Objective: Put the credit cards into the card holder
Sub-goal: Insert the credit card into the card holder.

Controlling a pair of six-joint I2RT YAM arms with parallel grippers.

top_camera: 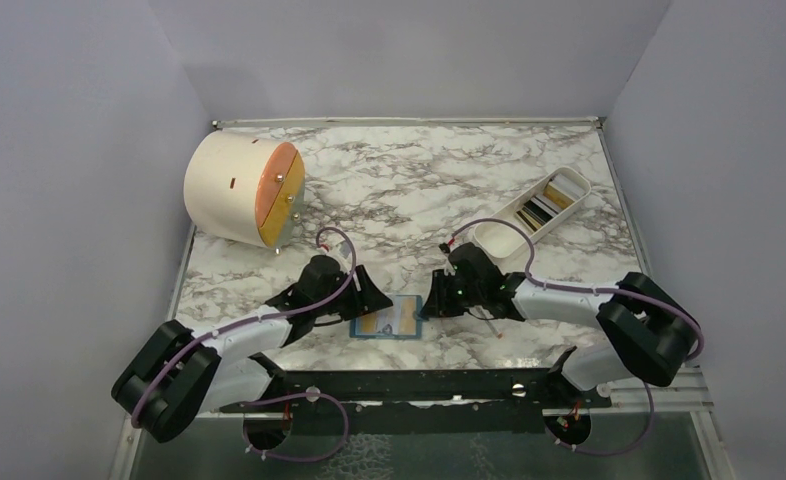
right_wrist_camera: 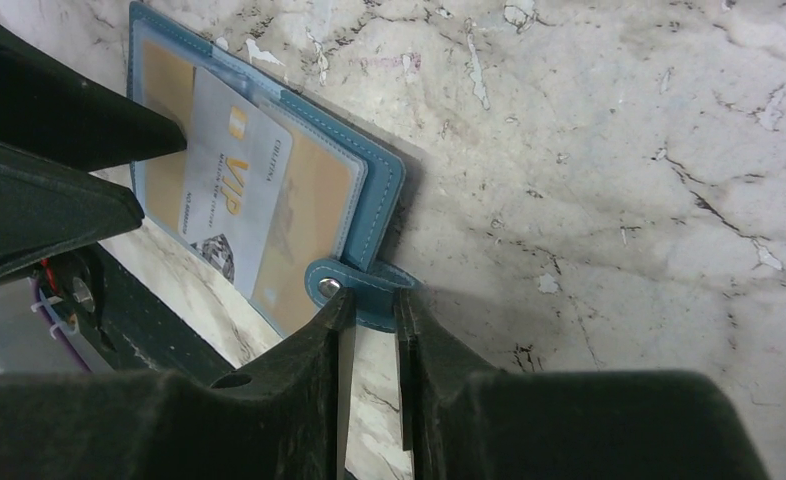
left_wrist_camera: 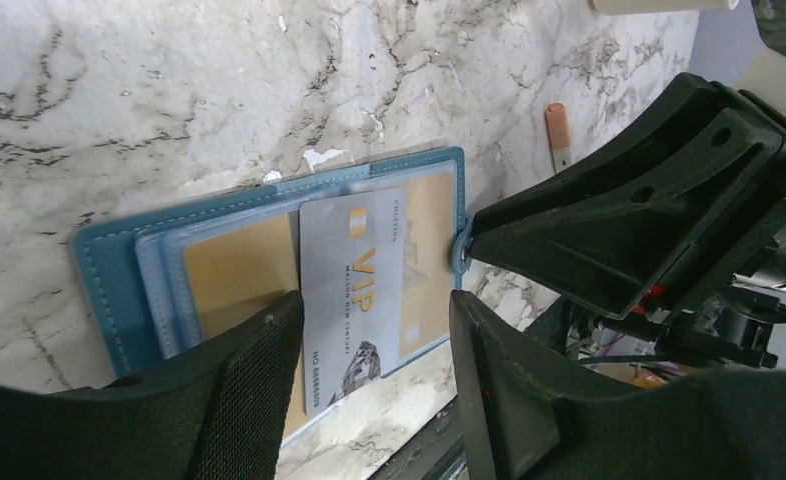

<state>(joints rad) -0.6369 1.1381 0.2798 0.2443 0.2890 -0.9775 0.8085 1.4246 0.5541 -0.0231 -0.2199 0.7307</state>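
Observation:
The teal card holder (top_camera: 387, 319) lies open on the marble between my two grippers. A grey VIP credit card (left_wrist_camera: 354, 290) sits partly pushed under its clear sleeve, over gold cards (left_wrist_camera: 234, 275) in the pockets. The near end of the grey card lies within the holder's edge. My left gripper (left_wrist_camera: 374, 302) is open, its fingers either side of that end. My right gripper (right_wrist_camera: 372, 298) is slightly open at the holder's snap strap (right_wrist_camera: 354, 290) at the holder's (right_wrist_camera: 374, 190) right edge. The grey card (right_wrist_camera: 231, 200) also shows in the right wrist view. More cards (top_camera: 544, 207) lie in the tray.
A white oblong tray (top_camera: 509, 238) stands at the back right. A cream drum (top_camera: 244, 190) with an orange face lies at the back left. A thin white stick with a red tip (top_camera: 491, 328) lies by the right arm and shows in the left wrist view (left_wrist_camera: 557, 135).

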